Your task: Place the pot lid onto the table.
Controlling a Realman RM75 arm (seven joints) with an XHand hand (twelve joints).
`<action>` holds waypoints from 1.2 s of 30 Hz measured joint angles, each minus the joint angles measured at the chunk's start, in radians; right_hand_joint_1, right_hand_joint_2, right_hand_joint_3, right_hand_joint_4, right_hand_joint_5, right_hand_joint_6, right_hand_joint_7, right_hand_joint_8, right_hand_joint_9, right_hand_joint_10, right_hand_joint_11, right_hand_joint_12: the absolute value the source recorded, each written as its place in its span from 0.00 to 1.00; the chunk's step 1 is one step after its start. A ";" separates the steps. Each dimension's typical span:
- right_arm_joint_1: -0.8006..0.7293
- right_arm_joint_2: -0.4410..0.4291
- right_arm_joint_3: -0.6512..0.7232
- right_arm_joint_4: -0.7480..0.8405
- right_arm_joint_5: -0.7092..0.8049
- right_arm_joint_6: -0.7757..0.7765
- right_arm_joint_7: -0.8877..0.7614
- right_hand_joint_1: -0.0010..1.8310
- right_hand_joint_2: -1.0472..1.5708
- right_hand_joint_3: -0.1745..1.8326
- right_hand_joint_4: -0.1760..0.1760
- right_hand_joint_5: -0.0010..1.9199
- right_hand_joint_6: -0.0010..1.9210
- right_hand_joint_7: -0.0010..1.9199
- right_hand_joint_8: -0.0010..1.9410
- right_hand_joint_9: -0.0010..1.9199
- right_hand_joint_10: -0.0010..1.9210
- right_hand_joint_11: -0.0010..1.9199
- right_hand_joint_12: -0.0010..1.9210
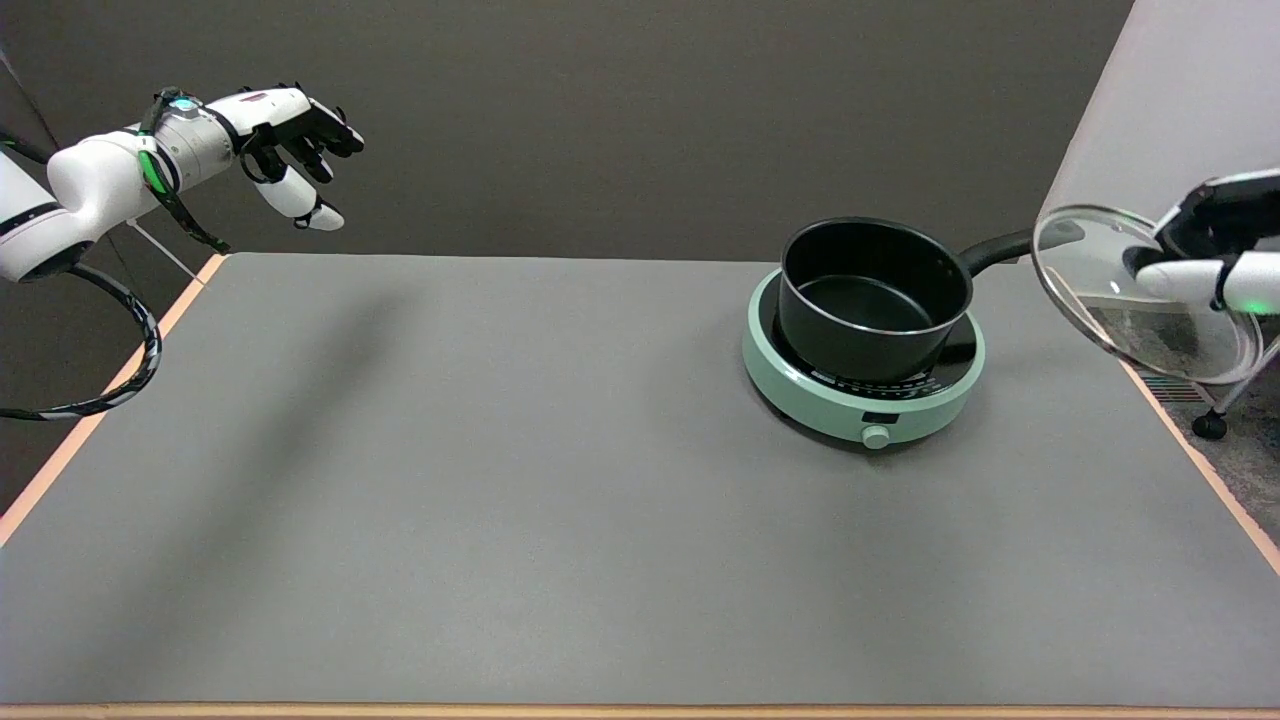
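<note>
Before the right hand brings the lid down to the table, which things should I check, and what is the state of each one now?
1. Lid is held: the right hand grips the glass lid. Ok.
2. Lid is clear of the pot and its handle. Ok.
3. Lid is over the table: it hangs over the right edge, partly past it. Not ok.
4. Free table surface in front of the green cooker. Ok.
5. Lid is level: it is tilted. Not ok.
6. Firmness of the grip on the knob: hidden. Cannot tell.

Right hand (1215,262) holds a glass lid (1110,300) tilted in the air, beside an open black pot (872,300) on a green hotplate (860,405).
</note>
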 measured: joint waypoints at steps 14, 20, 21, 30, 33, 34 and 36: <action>-0.025 -0.015 -0.090 -0.102 0.005 0.001 0.000 0.67 0.87 0.06 0.00 0.38 0.60 0.47 0.73 0.43 0.91 0.20 0.96; -0.012 0.003 -0.138 -0.158 0.005 0.006 -0.001 0.67 0.87 0.06 0.00 0.37 0.60 0.46 0.74 0.42 0.92 0.18 0.95; -0.009 0.007 -0.145 -0.166 0.006 0.007 -0.001 0.67 0.87 0.07 0.00 0.38 0.60 0.47 0.74 0.42 0.91 0.18 0.95; 0.036 0.056 -0.225 -0.228 -0.010 0.031 -0.002 0.68 0.84 0.13 0.00 0.39 0.58 0.48 0.72 0.43 0.91 0.19 0.99; 0.055 0.075 -0.259 -0.242 -0.018 0.045 -0.002 0.68 0.85 0.12 0.00 0.39 0.58 0.47 0.72 0.43 0.91 0.19 0.98; 0.061 0.081 -0.271 -0.247 -0.021 0.049 -0.002 0.67 0.87 0.07 0.00 0.38 0.60 0.46 0.74 0.42 0.92 0.18 0.94; 0.075 0.094 -0.292 -0.258 -0.026 0.058 -0.002 0.68 0.84 0.13 0.00 0.39 0.58 0.47 0.72 0.43 0.91 0.19 0.99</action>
